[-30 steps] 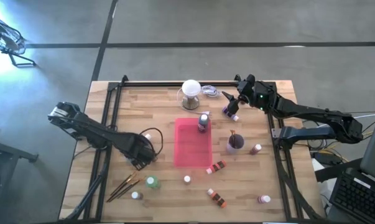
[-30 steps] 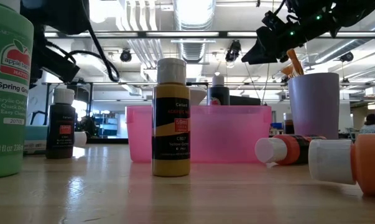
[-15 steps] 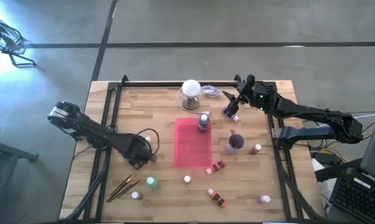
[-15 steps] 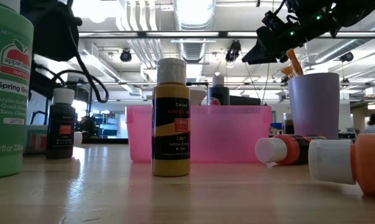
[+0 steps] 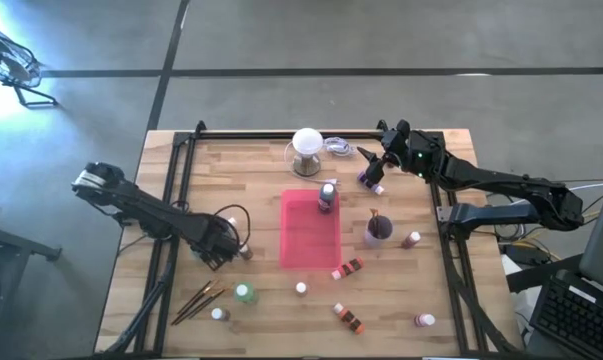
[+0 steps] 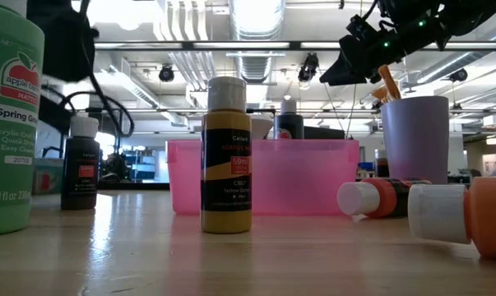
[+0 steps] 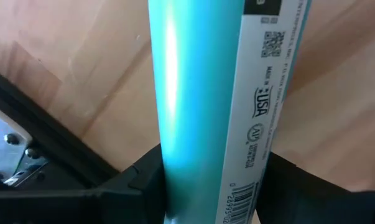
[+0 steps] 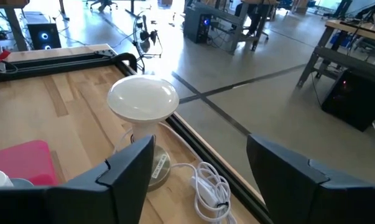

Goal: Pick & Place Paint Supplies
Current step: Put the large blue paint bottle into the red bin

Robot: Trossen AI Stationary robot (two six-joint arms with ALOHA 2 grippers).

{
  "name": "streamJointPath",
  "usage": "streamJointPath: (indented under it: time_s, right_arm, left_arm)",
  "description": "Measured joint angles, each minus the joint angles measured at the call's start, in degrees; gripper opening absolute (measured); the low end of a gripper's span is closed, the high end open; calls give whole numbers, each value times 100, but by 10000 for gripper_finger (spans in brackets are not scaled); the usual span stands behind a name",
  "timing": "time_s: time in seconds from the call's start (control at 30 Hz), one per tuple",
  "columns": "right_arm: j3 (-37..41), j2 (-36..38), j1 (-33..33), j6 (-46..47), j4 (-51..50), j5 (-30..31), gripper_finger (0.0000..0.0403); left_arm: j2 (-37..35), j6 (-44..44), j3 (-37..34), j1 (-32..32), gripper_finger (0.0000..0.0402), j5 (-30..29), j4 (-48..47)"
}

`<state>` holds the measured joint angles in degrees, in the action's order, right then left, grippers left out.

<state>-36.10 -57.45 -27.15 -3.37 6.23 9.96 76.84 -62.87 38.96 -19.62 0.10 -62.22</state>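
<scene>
A: Wood planks made up the table, framed by black rails, and grey concrete floor lay around it. What stood beyond?

B: The low view looked into a hall with ceiling ducts and strip lights; the right wrist view showed desks and a floor fan far off.

A: And on the surface, biggest first?

B: The flat pink tray sat mid-table. The white ball-topped stand stood near the far rail with a white cable beside it. A lilac cup holding brushes stood right of the tray. Small white-capped bottles were scattered near the front edge, and three brushes lay at front left, near a green bottle.

A: The arms?

B: The left gripper was low, left of the tray, its fingers either side of the teal bottle, which lay on the wood; they were gripping it. The right gripper hung part open, holding nothing, at the far right, just beside a purple bottle.
</scene>
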Motion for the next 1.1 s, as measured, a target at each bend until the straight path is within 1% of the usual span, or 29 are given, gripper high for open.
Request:
streamJointPath:
  time_s: [0.1, 0.2, 0.33, 0.43, 0.5, 0.57, 0.63, 0.7, 0.73, 0.8, 0.83, 0.93, 1.03, 1.1]
  right_arm:
    - [0, 0, 0, 0, 0, -1, 259]
    - [0, 0, 2, 2, 3, -13, 260]
    - [2, 0, 2, 0, 65, -307, 248]
    - [2, 0, 2, 2, 199, -619, 237]
    - [2, 0, 2, 2, 270, -853, 230]
    - [2, 0, 2, 39, 316, -1072, 224]
    - [2, 0, 3, 66, 366, -1291, 218]
    - [2, 0, 2, 92, 469, -1524, 214]
    - [2, 0, 3, 153, 570, -1680, 212]
    - [2, 0, 28, 360, 865, -2125, 209]
    - [2, 0, 55, 430, 1028, -2379, 208]
    - [2, 0, 221, 482, 1536, -2969, 204]
    - [2, 0, 485, 379, 1849, -3058, 201]
    - [2, 0, 646, 241, 1959, -3058, 200]
  left_arm:
    - [-235, -2, 122, 0, 180, -155, -11]
    - [-549, 9, 318, 0, 180, -448, -89]
    - [-938, 76, 643, 0, 180, -981, -437]
    - [-1194, 142, 885, 43, 180, -1681, -779]
    - [-1367, 181, 1002, 107, 180, -2391, -767]
    - [-1528, 366, 1094, 187, 180, -3051, -585]
    - [-1660, 764, 1154, 274, 181, -3613, -190]
    - [-1776, 1451, 1169, 375, 183, -4023, 577]
    - [-1825, 1944, 1159, 434, 183, -4156, 1061]
    - [-1889, 3074, 1080, 579, 184, -4190, 2224]
    - [-1895, 3639, 1021, 660, 184, -4118, 2808]
    - [-1818, 5130, 865, 944, 184, -3610, 4357]
    - [-1678, 6080, 712, 1307, 185, -3027, 5585]
    - [-1573, 6459, 626, 1566, 185, -2651, 6148]
